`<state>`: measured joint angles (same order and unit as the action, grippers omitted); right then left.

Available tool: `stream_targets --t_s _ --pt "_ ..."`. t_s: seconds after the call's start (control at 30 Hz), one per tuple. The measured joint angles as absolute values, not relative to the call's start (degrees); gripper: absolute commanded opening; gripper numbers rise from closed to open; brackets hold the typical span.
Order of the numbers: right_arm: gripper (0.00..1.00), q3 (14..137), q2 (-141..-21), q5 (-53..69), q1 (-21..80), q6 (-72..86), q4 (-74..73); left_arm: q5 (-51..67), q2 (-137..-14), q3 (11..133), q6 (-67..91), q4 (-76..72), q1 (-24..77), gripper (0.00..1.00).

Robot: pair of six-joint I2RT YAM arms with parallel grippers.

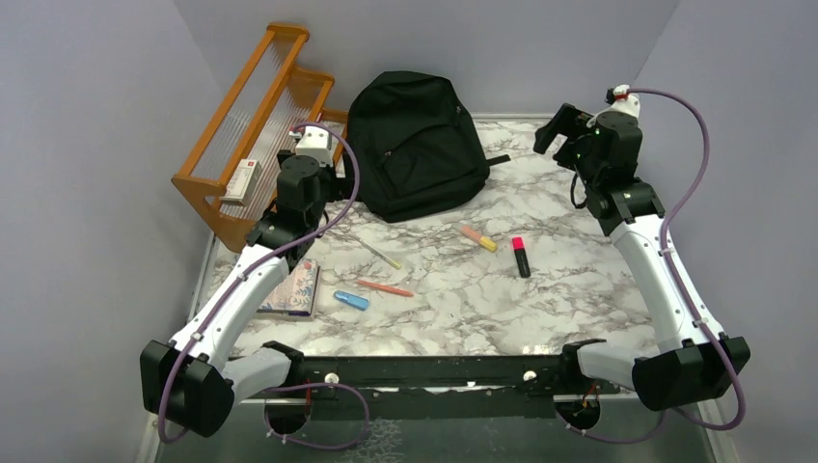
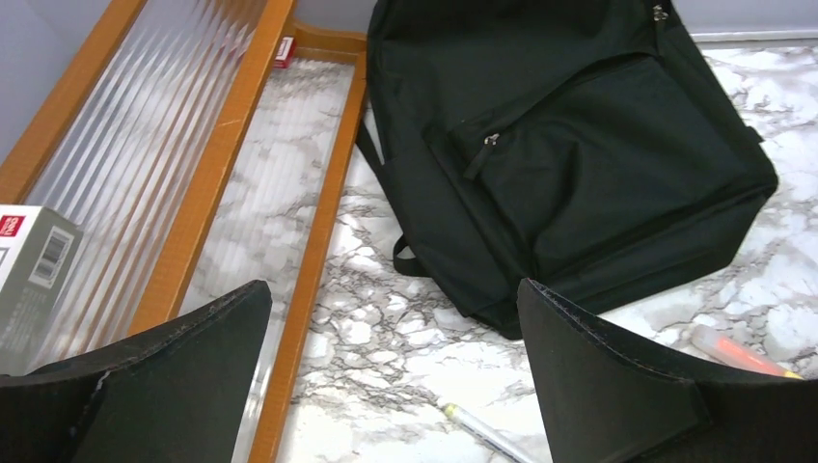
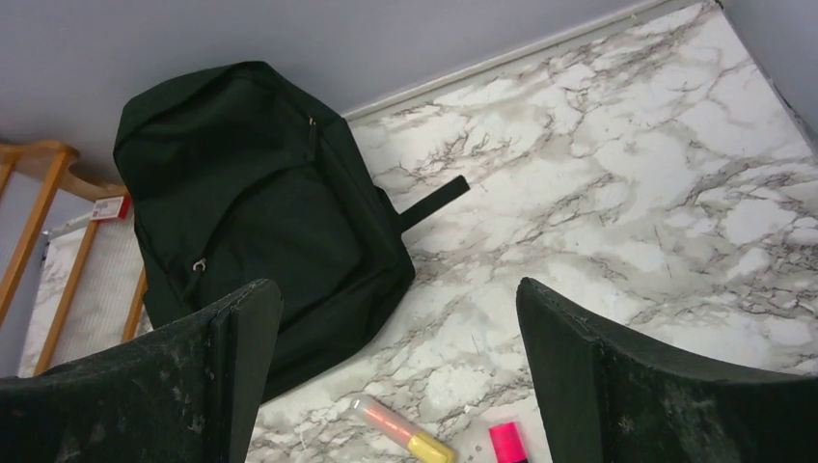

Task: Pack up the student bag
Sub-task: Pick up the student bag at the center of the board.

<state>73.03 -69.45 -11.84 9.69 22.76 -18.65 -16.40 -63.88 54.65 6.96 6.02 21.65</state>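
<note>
Left gripper (image 2: 394,289) and right gripper (image 3: 397,286) (both spread, empty) hang short of the student bag (image 1: 415,145).

I see matt black cloth on the student bag (image 1: 417,145) (soft, creased), a glossy marbled table (image 1: 579,289), a varnished wooden rack (image 2: 333,193).

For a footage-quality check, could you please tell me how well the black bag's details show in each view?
Top external: even light, the student bag a dark mass, pocket seams faint; left wrist: its zip pull crisp, seams clear; right wrist: zip pull visible, the table glare-free.
</note>
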Motion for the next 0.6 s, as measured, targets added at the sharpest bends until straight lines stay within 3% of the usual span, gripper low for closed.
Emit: stream_targets --t_s 0.37,0.6 --pt "0.96 74.0 -70.1 -8.4 9.6 23.7 -23.0 -13.9 -64.2 54.8 4.1 3.5 23.4 0.99" --pt "0.94 80.2 -79.0 3.0 9.3 23.5 -24.2 -14.2 -64.7 53.9 2.0 -0.2 26.7 0.99"
